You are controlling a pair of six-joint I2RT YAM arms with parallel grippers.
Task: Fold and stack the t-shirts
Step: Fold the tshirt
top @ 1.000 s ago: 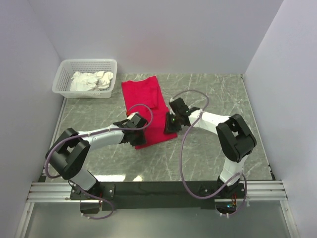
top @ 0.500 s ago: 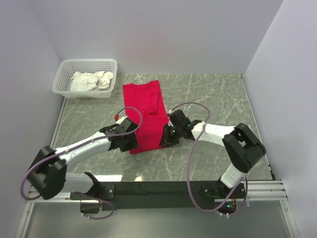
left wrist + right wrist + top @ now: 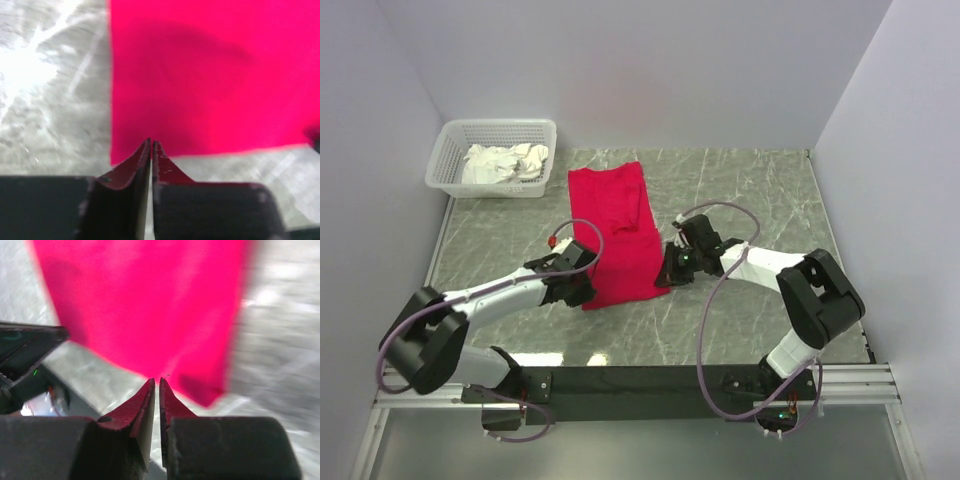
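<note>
The red t-shirt (image 3: 618, 235) lies as a long strip on the desk (image 3: 750, 200), with the left fingers (image 3: 137, 160) and right fingers (image 3: 142, 400) clenched beside its near corners, so pinch both corners firmly and draw the hem a little toward the near edge of the desk.

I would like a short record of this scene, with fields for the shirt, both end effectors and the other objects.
shirt: red t-shirt, folded into a long strip, lying flat on the table
left end effector: shut, tips at the shirt's near edge; grip on the fabric unclear
right end effector: shut, tips over the shirt near its other near corner; grip unclear
basket: white lattice, far left corner, apart from the shirt
basket contents: crumpled white cloth
stack: none yet; one red shirt visible
</note>
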